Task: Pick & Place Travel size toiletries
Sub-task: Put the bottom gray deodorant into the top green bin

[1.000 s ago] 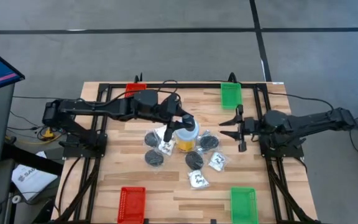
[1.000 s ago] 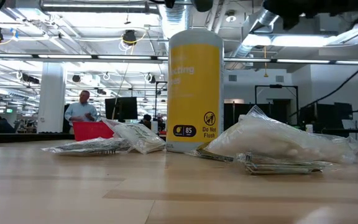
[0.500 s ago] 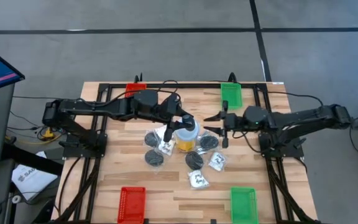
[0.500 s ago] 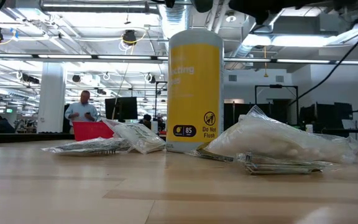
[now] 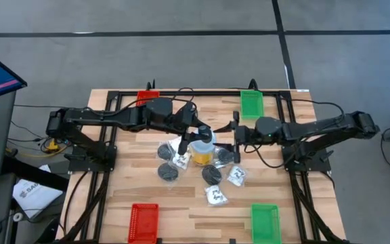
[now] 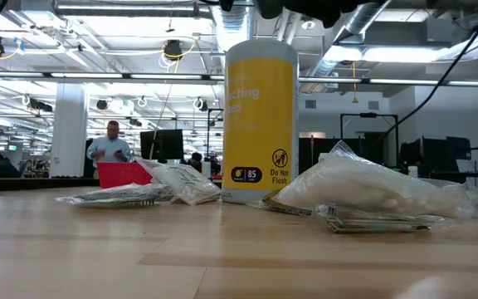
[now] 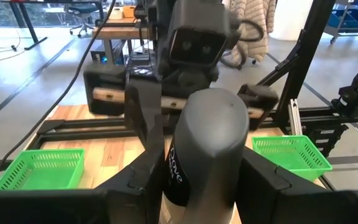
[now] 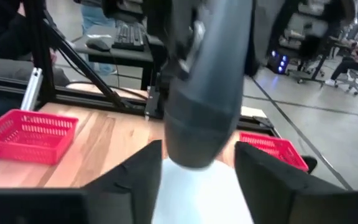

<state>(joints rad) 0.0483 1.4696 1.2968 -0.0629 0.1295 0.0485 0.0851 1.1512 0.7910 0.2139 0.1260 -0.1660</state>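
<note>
Both hands meet at the yellow jar (image 5: pixel 202 154): left hand (image 5: pixel 196 135) grips a dark bottle (image 7: pixel 207 152).

"85" and "Do Not Flush" on the yellow jar (image 6: pixel 260 124).

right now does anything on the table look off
Yes: a tall yellow jar stands among the flat packets, too large for a travel item. The left tool is shut on a dark bottle.
</note>
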